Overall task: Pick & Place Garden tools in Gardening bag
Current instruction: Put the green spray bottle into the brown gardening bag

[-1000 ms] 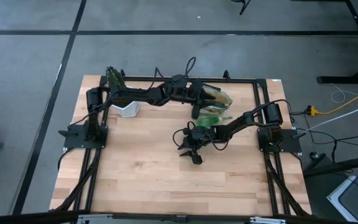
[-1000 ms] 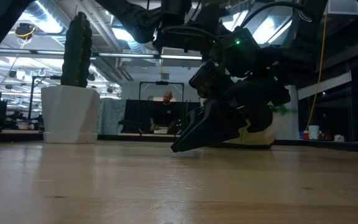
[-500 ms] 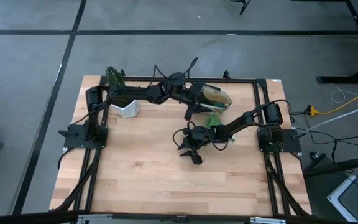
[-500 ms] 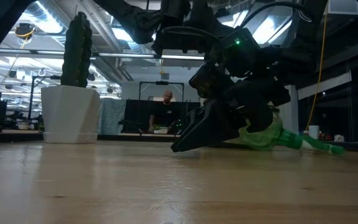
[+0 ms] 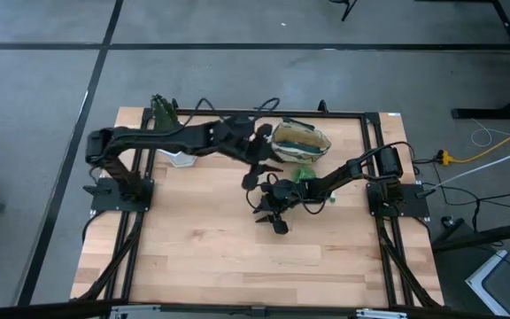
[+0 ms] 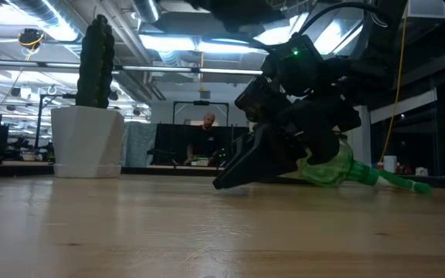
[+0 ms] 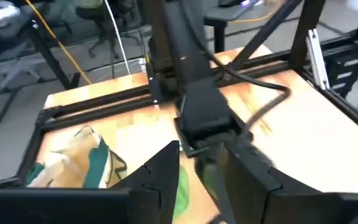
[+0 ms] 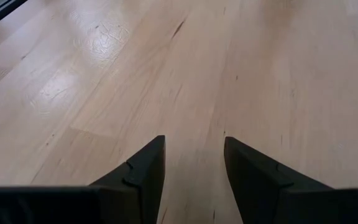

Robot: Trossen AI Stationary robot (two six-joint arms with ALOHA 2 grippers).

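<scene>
The beige gardening bag (image 5: 301, 139) with green trim lies at the table's far middle; it also shows in the left wrist view (image 7: 73, 163). A bright green see-through item (image 5: 306, 171) lies on its side on the table just in front of the bag, against my right arm; the low view (image 6: 337, 166) shows it flat on the wood. My left gripper (image 5: 260, 165) hangs open and empty left of the bag and the green item (image 7: 183, 184). My right gripper (image 5: 274, 221) is open and empty, tilted down close to the table top (image 6: 222, 181). Trowel, rake and shears do not show.
A white pot (image 5: 182, 157) with a green cactus (image 6: 97, 62) stands at the far left. The black frame rails (image 5: 374, 159) run along the table's sides and far edge. Bare wood (image 8: 185, 74) lies in front of my right gripper toward the near edge.
The green item, a second ago up in the air at my left gripper beside the bag, has come down and now lies on the table. My left gripper has drawn back from over the bag toward the table's left and near side.
</scene>
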